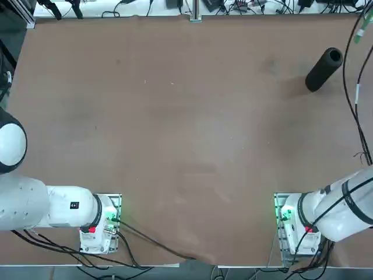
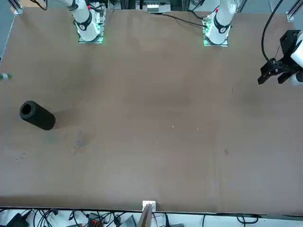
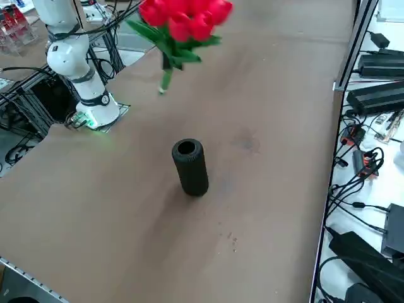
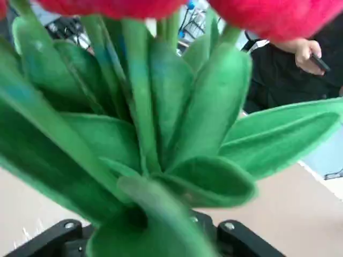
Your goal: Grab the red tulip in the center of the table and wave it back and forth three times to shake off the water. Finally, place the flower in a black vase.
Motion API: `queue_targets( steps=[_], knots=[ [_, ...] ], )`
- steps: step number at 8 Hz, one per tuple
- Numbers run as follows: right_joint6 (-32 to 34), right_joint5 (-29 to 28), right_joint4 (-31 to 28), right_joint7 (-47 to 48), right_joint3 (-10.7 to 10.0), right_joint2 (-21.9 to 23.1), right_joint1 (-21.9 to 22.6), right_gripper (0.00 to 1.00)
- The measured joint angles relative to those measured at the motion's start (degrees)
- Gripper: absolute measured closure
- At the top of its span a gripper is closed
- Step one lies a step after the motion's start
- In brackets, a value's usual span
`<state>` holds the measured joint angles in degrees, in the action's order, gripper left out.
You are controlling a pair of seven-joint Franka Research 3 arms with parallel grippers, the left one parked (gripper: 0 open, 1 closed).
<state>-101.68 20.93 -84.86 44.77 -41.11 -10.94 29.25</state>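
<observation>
Tulip (image 4: 155, 139) in R gripper (image 4: 155, 235), aloft

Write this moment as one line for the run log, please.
tulip: held in air by right claw | vase: standing on table, empty | step: not placed yet

Only the black vase (image 1: 324, 69) interrupts the open table (image 1: 186, 146).

Illumination even and diffuse from overhead. The counter (image 1: 186, 146) shows no glare; the black vase (image 3: 190, 166) casts a soft, faint shadow. Wrist view: the red tulip (image 4: 144, 134) is close, out of focus, motion-blurred.
</observation>
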Motion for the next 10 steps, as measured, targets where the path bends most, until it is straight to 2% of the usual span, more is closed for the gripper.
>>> queue_targets(
  steps=[2,4,6,10],
  knots=[
    [-9.0,2.3,-5.6,11.5,-0.1,-3.7,-1.0,0.85],
    [-14.2,6.5,-11.4,20.6,-0.1,-4.3,-1.2,0.85],
    [-15.0,8.6,-13.6,27.5,0.0,-4.2,-0.5,0.85],
    [-15.7,17.3,-20.1,43.8,0.5,-4.1,2.2,0.85]
  ],
)
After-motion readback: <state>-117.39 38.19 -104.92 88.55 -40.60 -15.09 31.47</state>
